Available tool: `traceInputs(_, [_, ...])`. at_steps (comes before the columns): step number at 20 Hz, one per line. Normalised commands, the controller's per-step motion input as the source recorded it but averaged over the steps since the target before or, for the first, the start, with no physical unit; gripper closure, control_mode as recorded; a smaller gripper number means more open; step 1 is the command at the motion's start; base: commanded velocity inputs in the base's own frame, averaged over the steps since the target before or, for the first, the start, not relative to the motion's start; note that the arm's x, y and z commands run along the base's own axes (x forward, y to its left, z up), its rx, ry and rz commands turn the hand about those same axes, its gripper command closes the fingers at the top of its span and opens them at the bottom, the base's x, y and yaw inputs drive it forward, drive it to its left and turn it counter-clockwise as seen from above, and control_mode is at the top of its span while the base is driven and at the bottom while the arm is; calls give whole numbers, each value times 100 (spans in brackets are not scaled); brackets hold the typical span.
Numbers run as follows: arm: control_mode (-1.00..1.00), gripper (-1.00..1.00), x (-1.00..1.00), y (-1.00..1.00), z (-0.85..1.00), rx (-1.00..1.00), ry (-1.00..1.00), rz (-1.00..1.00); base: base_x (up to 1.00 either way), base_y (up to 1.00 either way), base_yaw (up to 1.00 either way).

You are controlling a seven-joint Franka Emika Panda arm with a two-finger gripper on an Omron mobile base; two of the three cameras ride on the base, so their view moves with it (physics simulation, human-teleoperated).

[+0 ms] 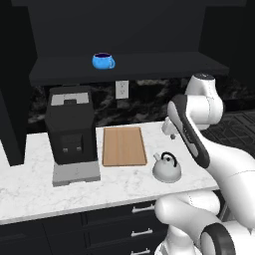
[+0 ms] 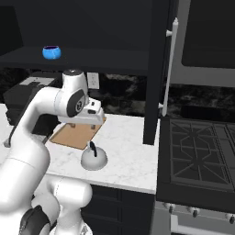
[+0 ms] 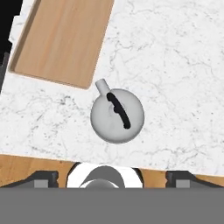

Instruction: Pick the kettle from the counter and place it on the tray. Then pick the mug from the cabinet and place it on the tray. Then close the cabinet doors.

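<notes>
Altogether one kettle (image 3: 117,115), one tray (image 3: 61,39), one mug (image 1: 103,61), jaws spread

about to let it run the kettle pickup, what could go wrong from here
1. The open pincer hangs above the kettle, whose thin arched handle runs diagonally in the hand view; a misaligned descent might strike the dome instead.
2. The spout points toward the tray, close to its edge; a low carry could catch that rim.
3. The cabinet door stands open beside the arm and could be struck on a wide swing.
</notes>
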Motion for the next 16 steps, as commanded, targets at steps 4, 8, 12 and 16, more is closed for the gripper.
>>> traceInputs(4, [-100, -100, 14, -25, -46, 0, 11, 13, 0, 0, 0])
traceInputs(8, [-100, -100, 12, -4, -51, -3, 1, 14, 0, 0, 0])
traceInputs(12, [-100, -100, 38, 0, -50, -2, 0, 11, 0, 0, 0])
traceInputs(16, [-100, -100, 49, 0, -37, 0, 0, 10, 0, 0, 0])
